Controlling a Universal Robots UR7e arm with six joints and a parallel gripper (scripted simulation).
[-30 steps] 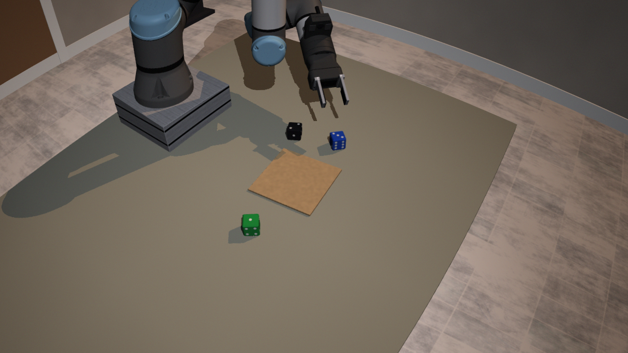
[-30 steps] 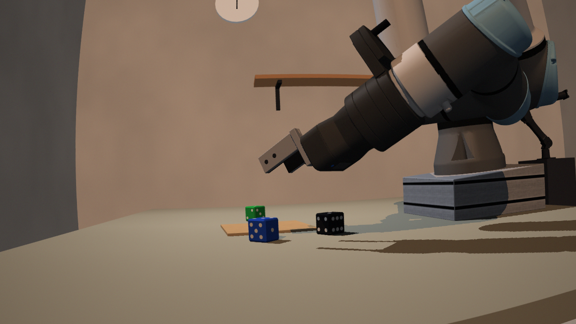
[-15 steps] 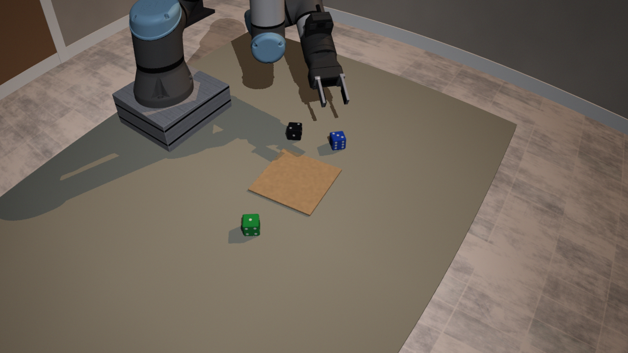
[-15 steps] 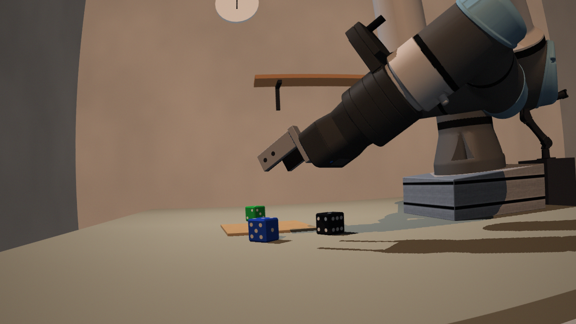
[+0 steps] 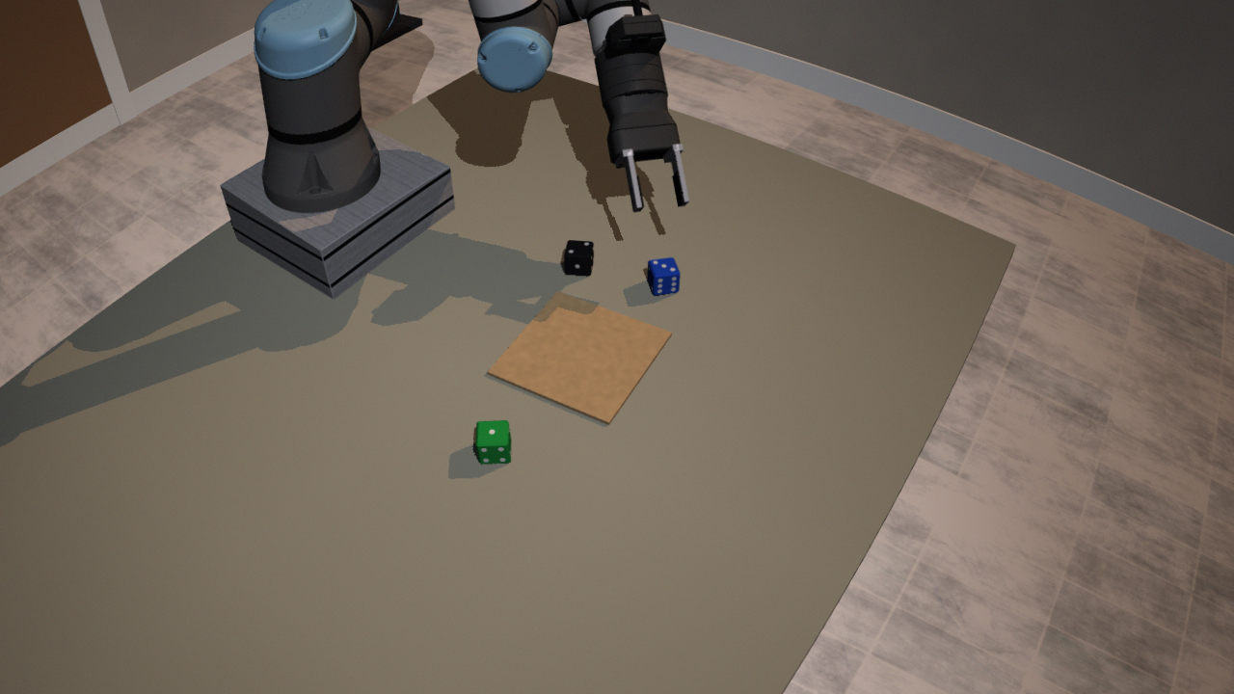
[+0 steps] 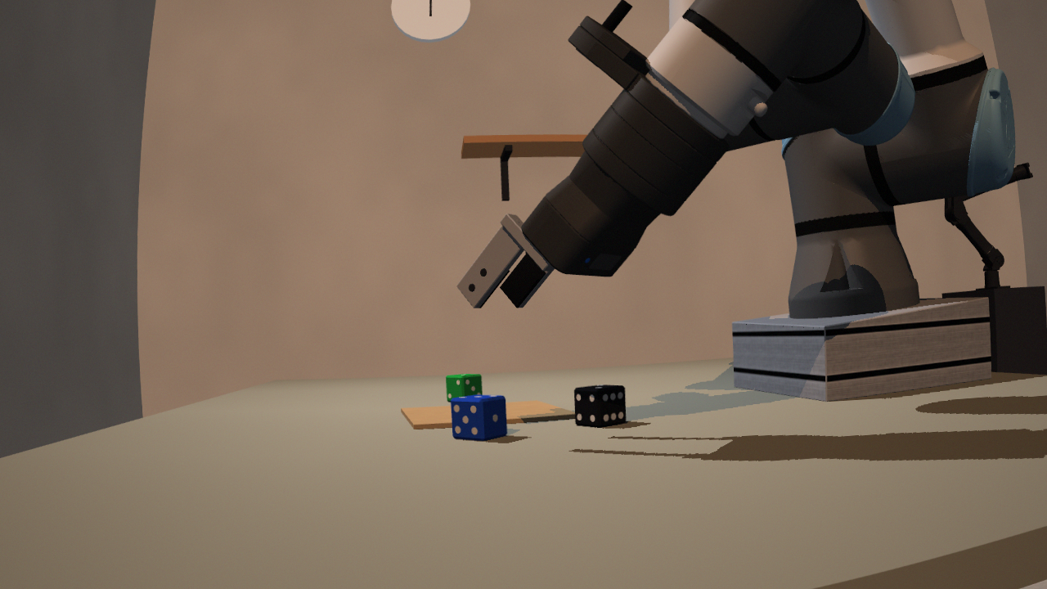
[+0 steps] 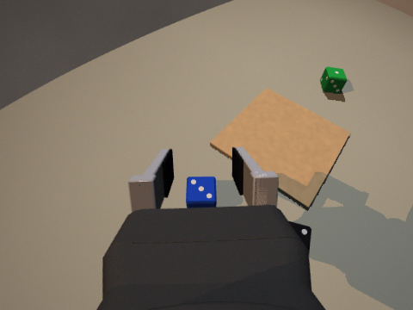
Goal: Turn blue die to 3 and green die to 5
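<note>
"How does the pincer (image 5: 660, 205) (image 6: 492, 298) (image 7: 202, 163) stand?"

"Wide, with nothing held. It hangs slanted above the counter (image 5: 733, 518) (image 6: 366, 512) (image 7: 129, 108), fingers pointing down and outward."

"And the blue die (image 5: 663, 277) (image 6: 478, 417) (image 7: 201, 191)?"

"Lower than the fingertips, on the counter. The wrist view frames it between the fingers (only a trick of the angle, for there's a gap in height). Three is on top already, but it lies off the mat (image 5: 582, 358) (image 6: 534, 410) (image 7: 284, 138)."

"Where's the mat, then?"

"Flat on the counter, beyond the blue die as seen from the pincer, and over to the right in the wrist view. A shadow crosses its near corner."

"The green die (image 5: 493, 441) (image 6: 464, 387) (image 7: 334, 80)?"

"Farthest from the pincer of the three, past the mat and apart from it. One is on top (so that's not the five wanted), with a four on one side."

"That leaves the black die (image 5: 578, 257) (image 6: 599, 406) (image 7: 306, 238)."

"Also below the pincer's height, off to the right in the wrist view, where the pincer's body hides most of it. From the top view I read a two on its upper face. It touches neither the blue die nor the mat (and no die lies on another)."

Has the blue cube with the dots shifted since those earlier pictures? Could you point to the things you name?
No, the blue die (image 5: 663, 276) (image 6: 478, 417) (image 7: 200, 190) sits in the same spot relative to the tan mat (image 5: 579, 362) (image 6: 428, 416) (image 7: 284, 138).
</note>
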